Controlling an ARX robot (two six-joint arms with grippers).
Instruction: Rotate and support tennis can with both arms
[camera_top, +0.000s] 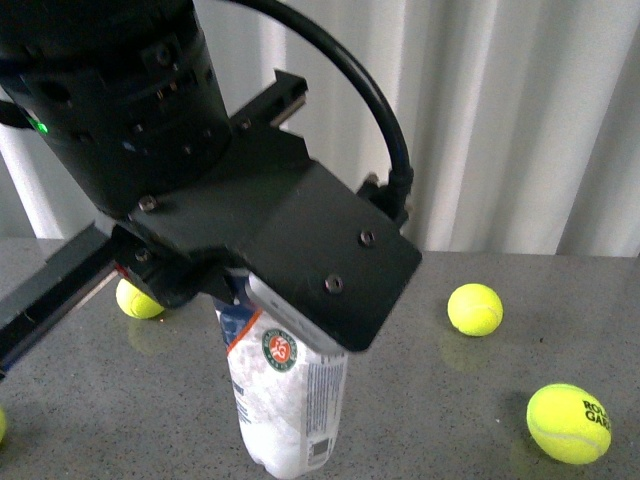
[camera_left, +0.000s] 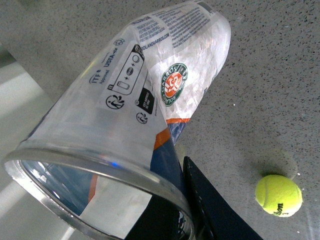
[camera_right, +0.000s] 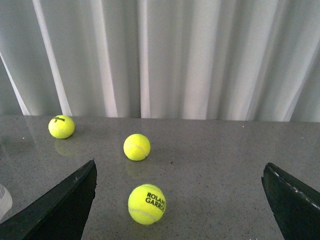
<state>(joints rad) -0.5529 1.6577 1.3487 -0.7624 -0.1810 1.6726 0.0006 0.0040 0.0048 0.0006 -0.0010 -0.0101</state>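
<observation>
The tennis can (camera_top: 285, 400) is held closed end down above the grey table (camera_top: 420, 400), leaning slightly, with its round logo facing me. My left arm (camera_top: 130, 110), bulky and black with a green light, reaches down over it. The left gripper (camera_top: 235, 290) is shut on the can's upper part. In the left wrist view the can (camera_left: 150, 85) fills the frame, silver rim (camera_left: 60, 160) nearest, with one black finger (camera_left: 210, 210) against its side. My right gripper (camera_right: 179, 172) is open and empty, low over the table, apart from the can. It does not show in the front view.
Yellow tennis balls lie loose on the table: one behind the can (camera_top: 140, 298), one at middle right (camera_top: 475, 308), one at front right (camera_top: 568, 422). The right wrist view shows three balls, the nearest (camera_right: 147, 204) between the fingers. A white curtain (camera_top: 500, 120) hangs behind.
</observation>
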